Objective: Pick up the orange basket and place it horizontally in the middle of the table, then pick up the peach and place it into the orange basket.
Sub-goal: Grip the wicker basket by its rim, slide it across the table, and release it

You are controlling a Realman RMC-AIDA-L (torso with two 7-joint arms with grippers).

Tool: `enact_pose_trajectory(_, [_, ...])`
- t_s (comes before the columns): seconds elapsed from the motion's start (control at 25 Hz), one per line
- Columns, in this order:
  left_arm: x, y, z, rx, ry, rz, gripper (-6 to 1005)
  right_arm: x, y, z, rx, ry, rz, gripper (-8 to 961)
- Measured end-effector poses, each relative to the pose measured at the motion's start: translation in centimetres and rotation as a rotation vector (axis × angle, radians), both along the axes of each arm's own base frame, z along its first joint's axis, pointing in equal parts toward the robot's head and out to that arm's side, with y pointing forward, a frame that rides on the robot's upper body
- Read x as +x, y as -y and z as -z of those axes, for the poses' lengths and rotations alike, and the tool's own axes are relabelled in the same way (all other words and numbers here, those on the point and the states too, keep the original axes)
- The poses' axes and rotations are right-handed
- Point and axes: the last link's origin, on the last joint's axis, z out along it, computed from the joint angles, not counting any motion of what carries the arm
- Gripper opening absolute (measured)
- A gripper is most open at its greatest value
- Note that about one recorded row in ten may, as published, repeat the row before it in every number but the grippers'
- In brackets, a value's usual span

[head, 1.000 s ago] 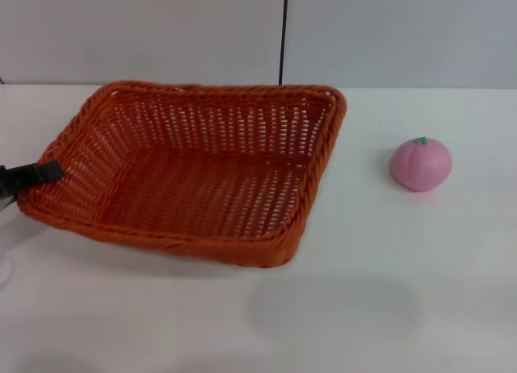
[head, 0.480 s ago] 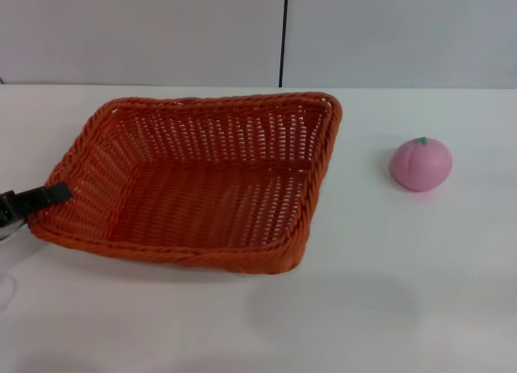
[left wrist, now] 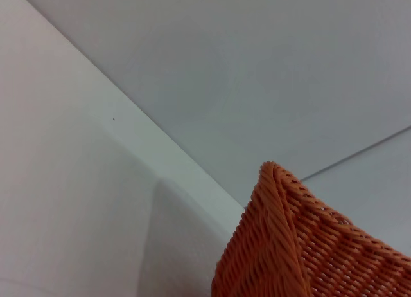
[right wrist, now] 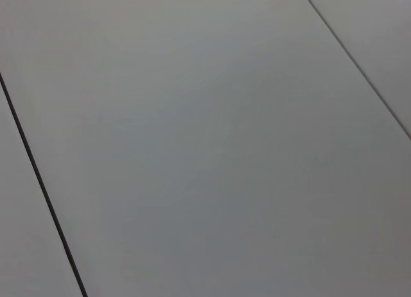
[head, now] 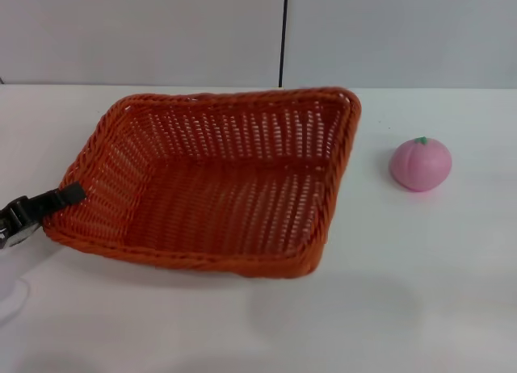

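The orange basket (head: 218, 179) hangs left of centre just over the white table (head: 404, 292), its long side running nearly across the head view and its left end slightly raised. My left gripper (head: 63, 198) reaches in from the left edge, shut on the basket's left rim, with one black finger lying over the braid. A corner of the orange basket (left wrist: 289, 245) fills the lower part of the left wrist view. The pink peach (head: 420, 164) with its green stem stands on the table to the right of the basket, apart from it. The right gripper is out of view.
A grey panelled wall (head: 161, 34) with a dark vertical seam (head: 283, 34) runs behind the table's far edge. The right wrist view holds only grey wall panels (right wrist: 205, 143).
The basket has moved to the right with the left gripper holding its rim, so its right corner now lies closer to the peach. The peach has not moved.
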Motion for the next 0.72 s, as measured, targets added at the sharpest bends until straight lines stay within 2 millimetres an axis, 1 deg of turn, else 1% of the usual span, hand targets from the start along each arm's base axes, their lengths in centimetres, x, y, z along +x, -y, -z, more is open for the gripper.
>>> enact_pose_trajectory(0.08, [0.1, 0.4, 0.3, 0.008, 0.006, 0.019, 209, 0.0, 0.0, 0.0, 0.000, 0.000, 0.000, 538])
enact_pose_trajectory(0.24, [0.2, 0.9, 0.1, 0.009, 0.017, 0.046, 210, 0.0, 0.0, 0.0, 0.001, 0.002, 0.001, 538])
enact_pose_trajectory(0.44, [0.2, 1.1, 0.1, 0.009, 0.018, 0.048, 211, 0.1, 0.1, -0.1, 0.007, -0.001, 0.006, 537])
enact_pose_trajectory(0.48, [0.0, 1.4, -0.4, 0.014, 0.015, 0.042, 211, 0.1, 0.1, -0.1, 0.007, -0.001, 0.006, 537])
enact_pose_trajectory(0.72, [0.0, 1.6, -0.8, 0.005, 0.015, 0.047, 213, 0.1, 0.0, -0.2, 0.008, 0.000, 0.004, 537])
